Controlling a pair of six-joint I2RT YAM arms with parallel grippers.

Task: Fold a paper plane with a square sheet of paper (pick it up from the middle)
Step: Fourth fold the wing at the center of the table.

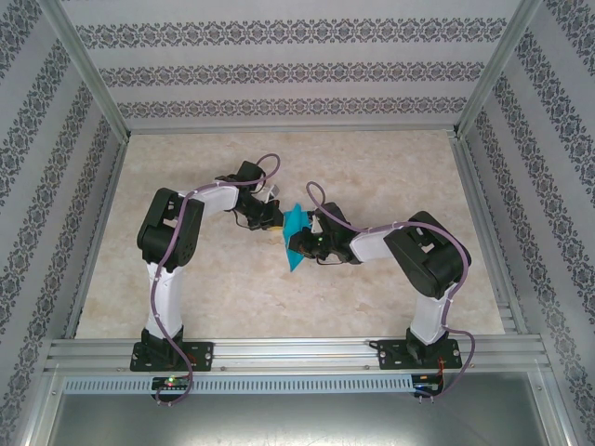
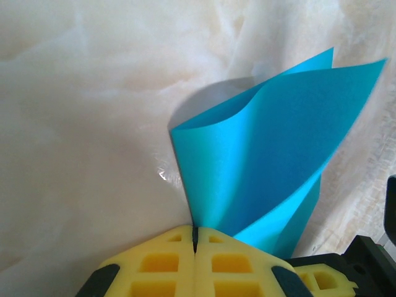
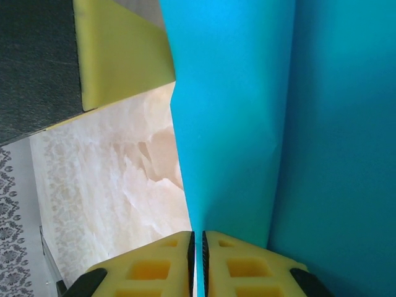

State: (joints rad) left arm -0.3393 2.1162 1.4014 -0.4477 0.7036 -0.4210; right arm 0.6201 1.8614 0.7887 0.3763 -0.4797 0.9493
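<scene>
Scene: two black-and-white robot arms met over the middle of a pale marble-patterned table, inside a frame hung with patterned wallpaper.
Paper: the thin, matte teal-blue square sheet of paper was held on the table between the two grippers, bent into a loose open curve with its halves not yet flat together.
Left gripper: its yellow foam-padded fingers were pressed together, pinching one edge of the sheet.
Right gripper: its yellow pads were nearly closed, with an edge of the blue sheet caught in the narrow slit between them.
Step in hand: apparently the first centre fold, made on the table.
Next move: likely bringing the two held edges into line and pressing the bend into a sharp crease without letting the paper slip.
Writing: no brand, label or lettering could be read anywhere.
</scene>
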